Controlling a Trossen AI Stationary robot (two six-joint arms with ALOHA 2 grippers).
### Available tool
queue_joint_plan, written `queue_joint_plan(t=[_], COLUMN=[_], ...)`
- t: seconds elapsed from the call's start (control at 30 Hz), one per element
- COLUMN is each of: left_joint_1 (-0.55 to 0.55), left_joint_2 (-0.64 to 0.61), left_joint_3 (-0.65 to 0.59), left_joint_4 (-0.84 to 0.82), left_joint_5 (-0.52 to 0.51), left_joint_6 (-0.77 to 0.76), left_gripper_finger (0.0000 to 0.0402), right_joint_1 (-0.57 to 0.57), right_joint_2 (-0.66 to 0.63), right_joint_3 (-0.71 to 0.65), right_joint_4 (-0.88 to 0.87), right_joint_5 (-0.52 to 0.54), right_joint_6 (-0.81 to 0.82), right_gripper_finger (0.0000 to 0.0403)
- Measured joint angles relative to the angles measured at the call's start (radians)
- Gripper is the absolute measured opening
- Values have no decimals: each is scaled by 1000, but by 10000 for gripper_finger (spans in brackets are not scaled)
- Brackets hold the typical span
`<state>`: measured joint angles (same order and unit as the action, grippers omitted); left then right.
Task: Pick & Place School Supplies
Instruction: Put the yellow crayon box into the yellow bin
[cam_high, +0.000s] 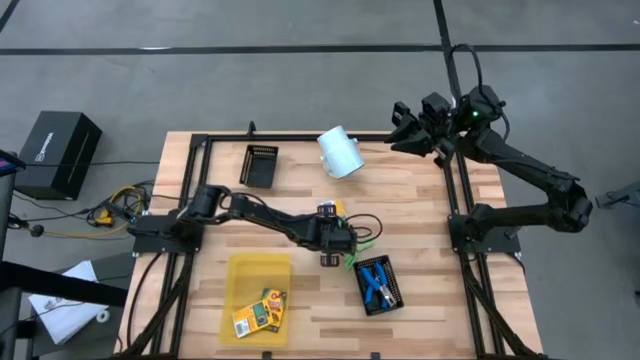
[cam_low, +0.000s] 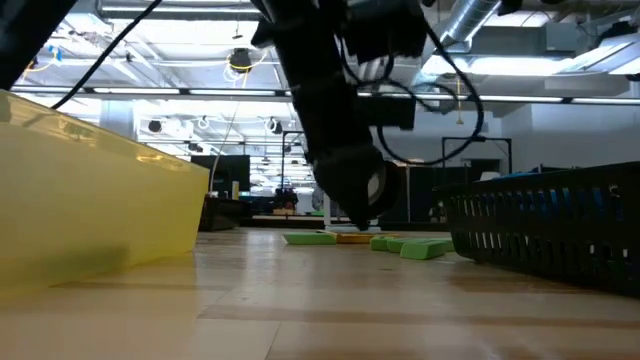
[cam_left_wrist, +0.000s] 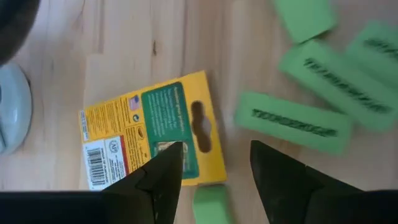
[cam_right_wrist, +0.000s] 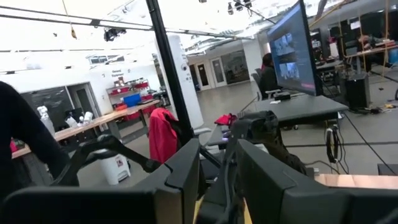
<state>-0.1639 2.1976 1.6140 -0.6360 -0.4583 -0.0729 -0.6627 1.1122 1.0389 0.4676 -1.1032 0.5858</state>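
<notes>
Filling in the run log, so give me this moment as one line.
left gripper: open above orange-yellow box, green pieces beside | right gripper: waiting raised at table's far right corner | yellow tray: holds boxes

In high view the left gripper (cam_high: 334, 243) covers most of the orange-yellow box (cam_high: 334, 209) under it; only a small corner shows. The light-green pieces (cam_high: 362, 252) beside it are too small to count there. In left wrist view the box (cam_left_wrist: 149, 134) is cut partly by a dark finger (cam_left_wrist: 158, 180), one green piece (cam_left_wrist: 210, 203) is cut by the pic's bottom edge, others (cam_left_wrist: 367, 53) by the right edge, and their print is blurred, not readable. In low view the yellow tray (cam_low: 90, 215) is cut at left edge, the black mesh tray (cam_low: 560, 225) at right edge.
</notes>
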Motion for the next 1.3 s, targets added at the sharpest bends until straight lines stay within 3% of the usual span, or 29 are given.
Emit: queue_joint_plan(t=[0.63, 1.03, 1.17, 1.3], left_joint_1=[-3, 57, 79, 80], left_joint_2=[50, 59, 60, 61], left_joint_3=[-2, -4, -4, -5], left_joint_4=[14, 18, 18, 21], left_joint_5=[-69, -119, -88, -75], left_joint_6=[-75, -77, -75, -62], left_gripper_finger=[163, 160, 137, 73], right_joint_1=[69, 68, 68, 68], right_joint_2=[0, 0, 0, 0], right_joint_3=[0, 0, 0, 0], right_joint_4=[-19, -19, -19, -19], right_joint_5=[9, 10, 8, 5], right_joint_6=[-39, -63, -63, -64], right_gripper_finger=[100, 100, 100, 100])
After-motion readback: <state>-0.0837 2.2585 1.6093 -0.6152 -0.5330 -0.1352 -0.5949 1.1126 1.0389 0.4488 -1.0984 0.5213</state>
